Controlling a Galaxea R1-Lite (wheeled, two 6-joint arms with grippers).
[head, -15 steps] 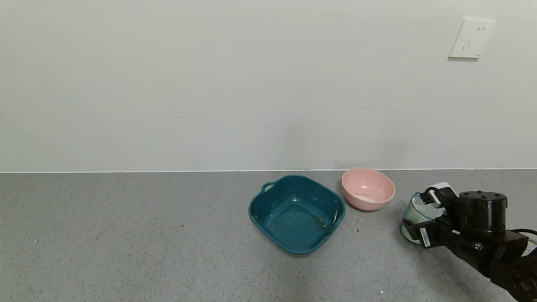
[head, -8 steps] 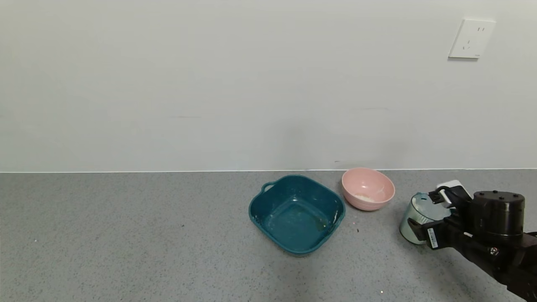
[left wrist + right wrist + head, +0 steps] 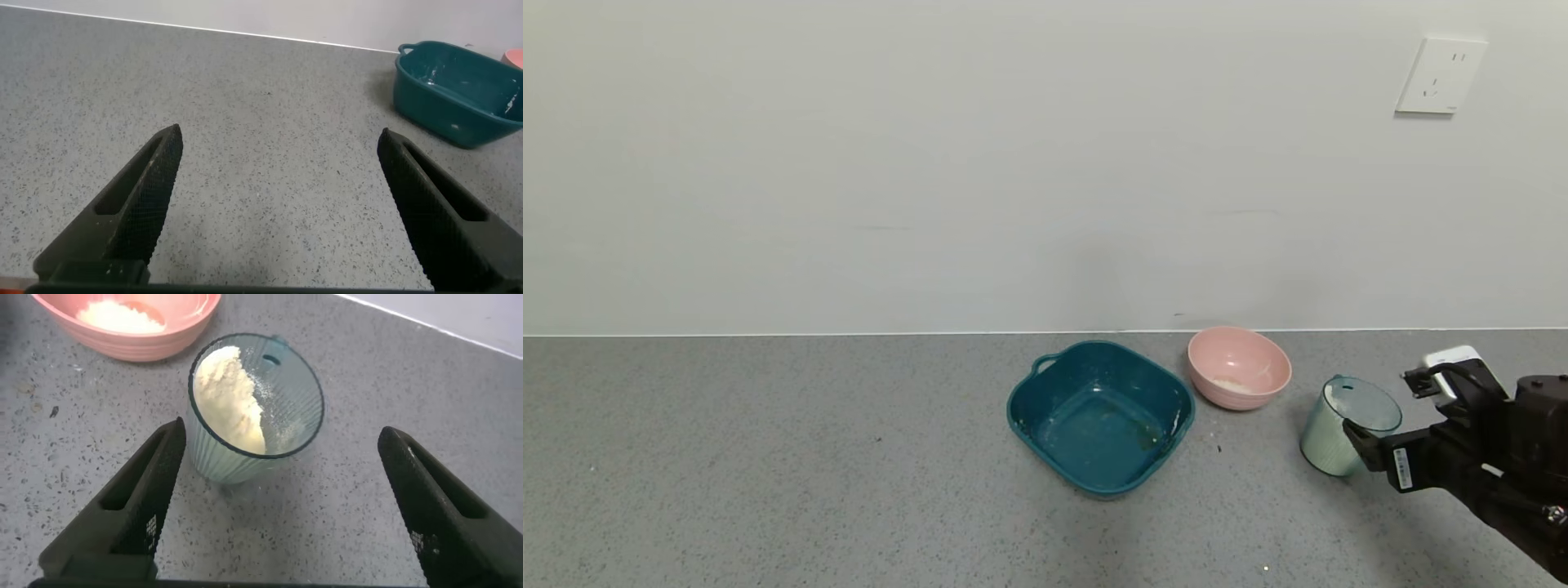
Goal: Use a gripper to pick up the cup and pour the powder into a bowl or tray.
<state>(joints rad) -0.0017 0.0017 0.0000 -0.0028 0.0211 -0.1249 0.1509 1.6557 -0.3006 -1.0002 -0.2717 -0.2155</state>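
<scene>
The ribbed pale blue-green cup point(image 3: 1346, 426) stands on the counter to the right of the pink bowl point(image 3: 1240, 367). In the right wrist view the cup point(image 3: 278, 384) holds white powder point(image 3: 231, 404) heaped against one inner wall. The bowl point(image 3: 176, 327) holds a small white heap point(image 3: 118, 316). My right gripper point(image 3: 1380, 406) is open, just right of the cup, and its fingers do not touch the cup. In its own view the right gripper point(image 3: 280, 433) has its jaws wide apart with the cup just beyond the tips. My left gripper point(image 3: 280, 135) is open over bare counter, out of the head view.
A dark teal square tray point(image 3: 1045, 392) with handles sits left of the bowl and also shows in the left wrist view point(image 3: 441, 90). The white wall runs along the back of the grey counter point(image 3: 768, 457). A wall socket point(image 3: 1441, 75) is at the upper right.
My right gripper, which was around the cup, has let it go and drawn back to the right. The cup now stands free on the counter.
</scene>
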